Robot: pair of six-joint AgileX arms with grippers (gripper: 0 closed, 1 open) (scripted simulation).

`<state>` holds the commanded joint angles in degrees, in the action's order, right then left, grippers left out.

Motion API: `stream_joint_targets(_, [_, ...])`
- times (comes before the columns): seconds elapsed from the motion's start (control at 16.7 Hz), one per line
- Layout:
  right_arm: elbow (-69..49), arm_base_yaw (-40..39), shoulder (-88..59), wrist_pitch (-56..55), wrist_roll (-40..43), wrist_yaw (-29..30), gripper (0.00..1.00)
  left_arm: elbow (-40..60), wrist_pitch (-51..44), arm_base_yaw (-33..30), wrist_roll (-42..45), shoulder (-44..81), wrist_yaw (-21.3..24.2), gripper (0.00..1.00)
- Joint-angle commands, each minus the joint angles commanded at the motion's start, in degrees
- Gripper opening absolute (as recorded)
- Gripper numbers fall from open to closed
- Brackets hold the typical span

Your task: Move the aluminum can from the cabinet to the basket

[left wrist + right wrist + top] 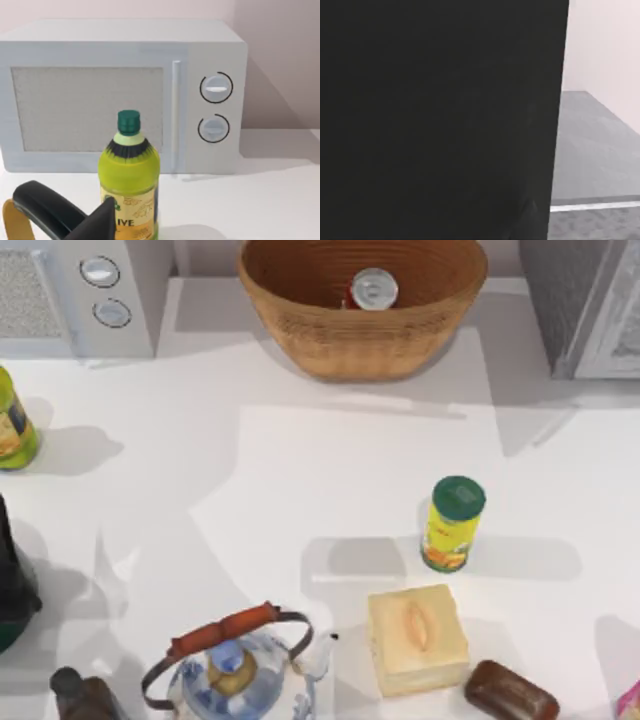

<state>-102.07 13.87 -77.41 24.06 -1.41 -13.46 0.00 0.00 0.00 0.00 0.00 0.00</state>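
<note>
The aluminum can [373, 289] stands upright inside the woven basket [330, 345] at the back middle of the table, its silver top facing up and a strip of red side showing. The dark grey cabinet [585, 305] with its paler front sits at the back right corner, apart from the basket. My left arm [12, 585] is parked at the table's left edge, and its gripper [75, 222] points toward a green-yellow bottle [129, 187] and holds nothing that I can see.
A white microwave [85, 295] stands at the back left, with the green-yellow bottle [12, 425] in front of it. A yellow canister [452, 523], a butter block [416, 638], a brown bar [511, 692] and a kettle [232, 672] crowd the front. A dark panel [440, 120] looms close in the right wrist view.
</note>
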Motion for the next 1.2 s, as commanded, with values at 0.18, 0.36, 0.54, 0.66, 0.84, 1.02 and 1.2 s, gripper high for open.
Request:
stream_joint_targets(0.18, [0.7, -16.6, 0.8, 0.6, 0.1, 16.7, 1.0, 0.0, 0.0, 0.0, 0.0, 0.0, 0.0, 1.0])
stream_joint_targets(0.36, [1.8, -29.6, 1.9, 0.9, 0.2, 29.7, 1.0, 0.0, 0.0, 0.0, 0.0, 0.0, 0.0, 1.0])
stream_joint_targets(0.54, [3.0, -37.1, 3.0, 1.0, 0.3, 37.2, 1.0, 0.0, 0.0, 0.0, 0.0, 0.0, 0.0, 1.0])
stream_joint_targets(0.66, [3.3, -39.1, 3.3, 1.0, 0.4, 39.2, 1.0, 0.0, 0.0, 0.0, 0.0, 0.0, 0.0, 1.0])
stream_joint_targets(0.84, [3.4, -39.2, 3.3, 1.0, 0.4, 39.3, 1.0, 0.0, 0.0, 0.0, 0.0, 0.0, 0.0, 1.0])
stream_joint_targets(1.02, [2.0, -37.2, 3.6, 1.1, 1.1, 39.7, 1.0, 0.0, 0.0, 0.0, 0.0, 0.0, 0.0, 1.0])
stream_joint_targets(1.2, [-0.4, -35.4, 0.1, 0.1, 1.0, 38.0, 1.0, 0.0, 0.0, 0.0, 0.0, 0.0, 0.0, 1.0])
